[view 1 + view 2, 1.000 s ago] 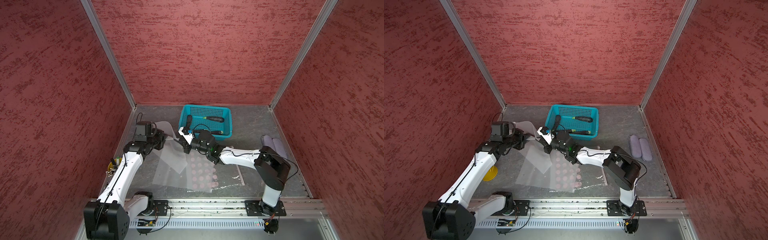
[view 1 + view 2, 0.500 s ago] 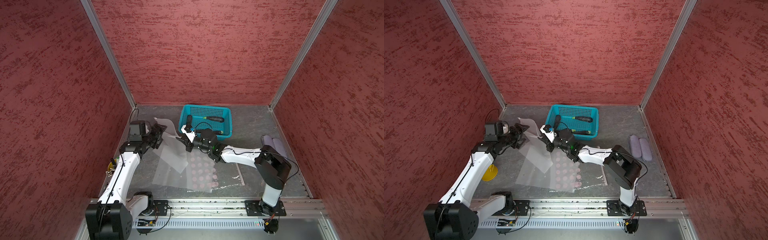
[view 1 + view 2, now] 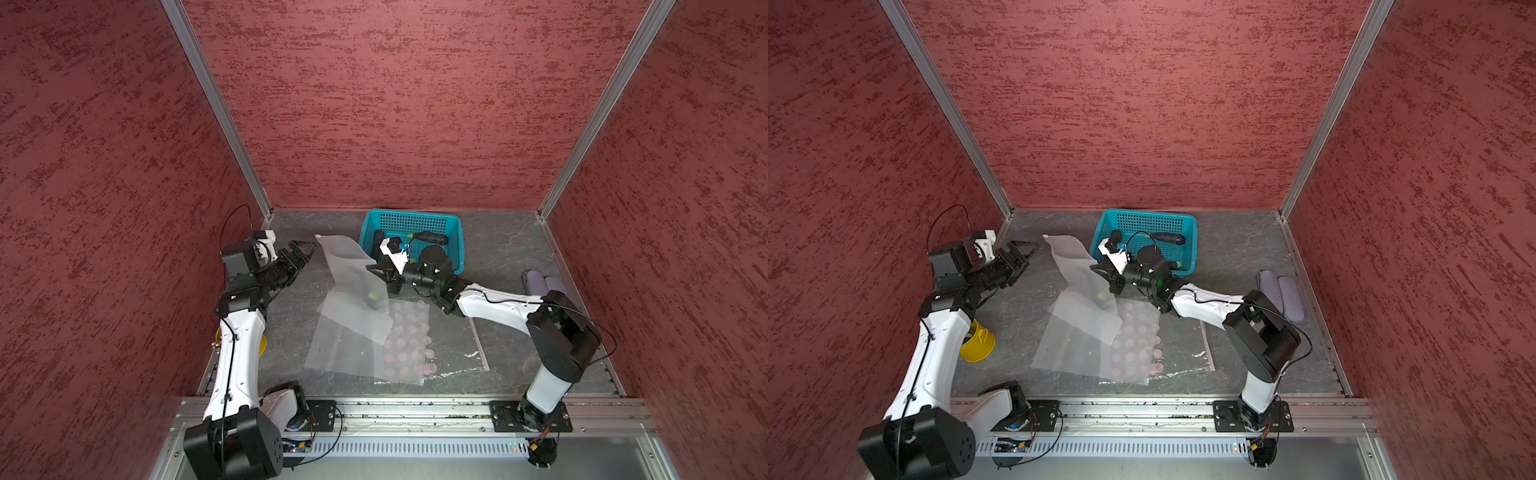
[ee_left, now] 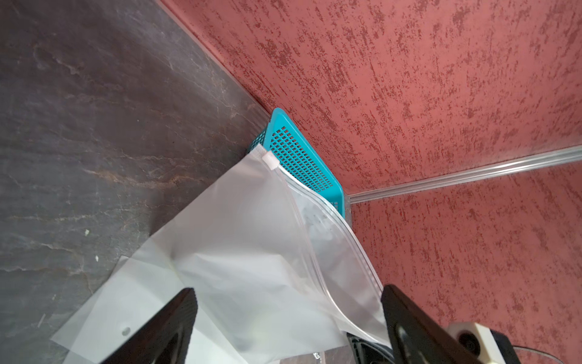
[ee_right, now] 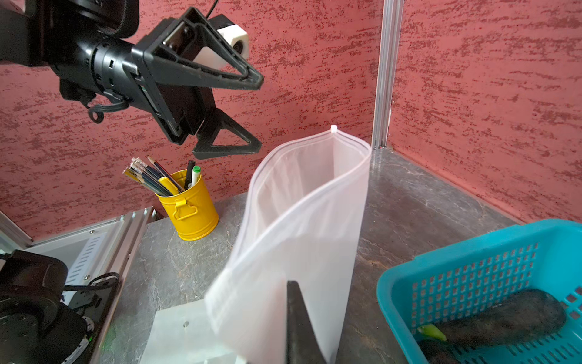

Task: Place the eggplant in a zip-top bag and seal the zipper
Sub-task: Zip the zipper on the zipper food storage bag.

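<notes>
A frosted zip-top bag [image 3: 345,257] [image 3: 1073,257] stands tilted at the back centre with its mouth gaping [image 5: 302,205] [image 4: 245,236]. Its white slider [image 4: 270,159] [image 5: 333,128] sits at the far end of the zipper. An eggplant [image 3: 374,296] [image 3: 1100,297], dark with a green end, shows dimly through the bag's lower part. My right gripper [image 3: 374,270] [image 3: 1100,272] [image 5: 296,315] is shut on the bag's near edge. My left gripper [image 3: 305,249] [image 3: 1027,249] [image 5: 259,113] [image 4: 289,315] hangs open, just left of the bag and apart from it.
A teal basket [image 3: 415,224] [image 3: 1148,216] behind the right gripper holds another dark eggplant [image 3: 430,237] [image 5: 504,318]. A yellow pencil cup [image 3: 978,340] [image 5: 189,211] stands by the left arm. Flat bags [image 3: 353,349] and a pink-dotted sheet [image 3: 407,340] lie in front. Purple pieces [image 3: 544,284] lie far right.
My left gripper has opened, let go of the bag's rim and drawn back to the left. The right gripper still holds the bag, which now stands with its far corner free.
</notes>
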Tool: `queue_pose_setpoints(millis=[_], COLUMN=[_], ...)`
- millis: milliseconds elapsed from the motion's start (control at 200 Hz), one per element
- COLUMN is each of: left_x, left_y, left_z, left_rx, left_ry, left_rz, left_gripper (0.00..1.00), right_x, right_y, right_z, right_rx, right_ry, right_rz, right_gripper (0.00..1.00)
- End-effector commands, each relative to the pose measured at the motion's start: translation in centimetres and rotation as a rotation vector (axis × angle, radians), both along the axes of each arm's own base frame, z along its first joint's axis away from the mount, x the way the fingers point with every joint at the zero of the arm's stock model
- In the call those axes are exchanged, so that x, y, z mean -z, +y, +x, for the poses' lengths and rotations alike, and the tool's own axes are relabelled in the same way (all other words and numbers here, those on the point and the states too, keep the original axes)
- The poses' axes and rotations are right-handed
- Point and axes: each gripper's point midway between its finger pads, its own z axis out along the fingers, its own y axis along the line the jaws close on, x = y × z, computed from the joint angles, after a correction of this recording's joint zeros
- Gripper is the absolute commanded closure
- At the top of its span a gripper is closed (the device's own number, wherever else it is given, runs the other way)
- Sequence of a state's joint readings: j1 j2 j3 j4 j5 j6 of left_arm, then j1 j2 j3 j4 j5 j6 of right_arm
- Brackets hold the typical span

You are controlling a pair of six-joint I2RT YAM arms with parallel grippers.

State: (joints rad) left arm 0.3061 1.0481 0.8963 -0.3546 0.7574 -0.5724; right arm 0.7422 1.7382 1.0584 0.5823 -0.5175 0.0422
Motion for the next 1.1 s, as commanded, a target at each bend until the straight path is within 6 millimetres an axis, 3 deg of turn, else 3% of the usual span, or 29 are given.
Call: queue_pose_setpoints(millis=[0, 250, 546, 791, 1097], left_x=[-1.0, -2.0, -0.3, 0.6, 2.7], left_y=[0.1, -0.1, -2.6, -5.8, -8.1], left_z=[0.6, 2.8, 5.9, 5.4, 7.3], left_rx=[0.085, 0.146, 0.332, 0.55, 0.725], left_ry=[-0.153, -0.371, -0.438, -0.657, -0.664], left_rz=[0.104, 0.182, 0.315, 0.381, 0.412], left_gripper=[0.08, 0.18, 0.24, 0.26, 0.29], right_x=[-0.2, 1.6, 2.1, 2.0, 2.1], right_y=[-1.2, -3.1, -5.1, -6.5, -8.1], right_z=[-0.5, 0.3, 0.5, 0.6, 1.3], right_rx=[-0.04, -0.031, -0.021, -0.034, 0.023], right_ry=[0.043, 0.085, 0.099, 0.114, 0.095], right_rz=[0.006, -0.051, -0.06, -0.069, -0.098], right_gripper=[1.0, 1.0, 1.0, 1.0, 1.0])
